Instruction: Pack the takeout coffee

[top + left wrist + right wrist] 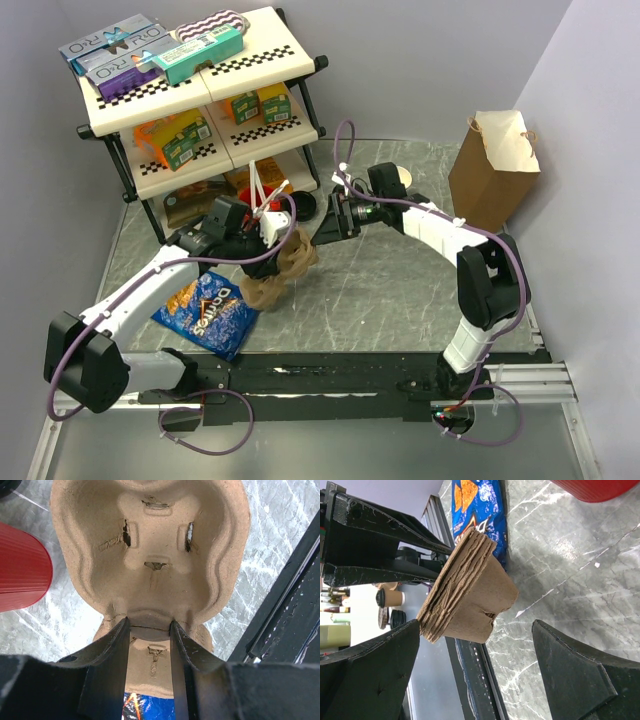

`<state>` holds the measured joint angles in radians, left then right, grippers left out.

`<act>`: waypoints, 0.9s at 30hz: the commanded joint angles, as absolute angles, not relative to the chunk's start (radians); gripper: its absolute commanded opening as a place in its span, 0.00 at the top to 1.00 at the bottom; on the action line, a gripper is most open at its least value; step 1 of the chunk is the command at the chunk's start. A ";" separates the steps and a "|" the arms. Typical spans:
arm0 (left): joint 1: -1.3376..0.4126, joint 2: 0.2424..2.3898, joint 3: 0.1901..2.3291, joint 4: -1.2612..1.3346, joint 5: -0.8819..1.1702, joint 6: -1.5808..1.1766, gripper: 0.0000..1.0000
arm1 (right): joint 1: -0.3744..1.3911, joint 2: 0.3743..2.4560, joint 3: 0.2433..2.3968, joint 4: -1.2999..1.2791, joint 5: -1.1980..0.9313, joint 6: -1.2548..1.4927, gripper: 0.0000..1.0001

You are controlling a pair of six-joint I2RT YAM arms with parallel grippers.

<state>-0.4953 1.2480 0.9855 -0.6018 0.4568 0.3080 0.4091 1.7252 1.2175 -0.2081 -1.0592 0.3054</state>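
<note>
At the back we see a shelf [265,45] of boxes, at right a paper bag [495,165], and on the table [400,290] a chip bag [205,312]. A red cup [280,208] of sticks stands just left of the coffee [303,206]. Our left gripper [150,625] pinches a stack of cup trays [150,555] above the table; our right gripper [476,624] gapes empty, facing that stack. The coffee sits at the shelf's foot, near the right fingers but apart, black lid up, long axis vertical.
</note>
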 commanded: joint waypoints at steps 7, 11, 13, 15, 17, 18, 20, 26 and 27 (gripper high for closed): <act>-0.477 1.200 0.991 -0.526 0.489 0.238 0.99 | 0.419 1.753 1.279 -0.232 -1.054 0.287 0.02; -0.448 1.192 0.989 -0.515 0.526 0.215 0.99 | 0.419 1.763 1.285 -0.268 -1.042 0.264 0.02; -0.439 1.187 0.985 -0.509 0.540 0.215 0.99 | 0.419 1.766 1.284 -0.275 -1.034 0.256 0.02; -0.437 1.177 0.980 -0.500 0.541 0.216 0.99 | 0.419 1.767 1.284 -0.276 -1.034 0.255 0.02; -0.437 1.175 0.979 -0.500 0.546 0.219 0.99 | 0.419 1.769 1.287 -0.278 -1.034 0.255 0.02; -0.437 1.175 0.979 -0.502 0.548 0.221 0.99 | 0.420 1.770 1.287 -0.279 -1.032 0.255 0.02; -0.437 1.175 0.977 -0.502 0.555 0.224 0.99 | 0.420 1.773 1.290 -0.287 -1.023 0.249 0.02; -0.437 1.180 0.971 -0.492 0.592 0.222 0.99 | 0.429 1.784 1.304 -0.317 -0.988 0.227 0.02; -0.437 1.178 0.969 -0.486 0.594 0.224 0.99 | 0.439 1.784 1.310 -0.328 -0.977 0.206 0.02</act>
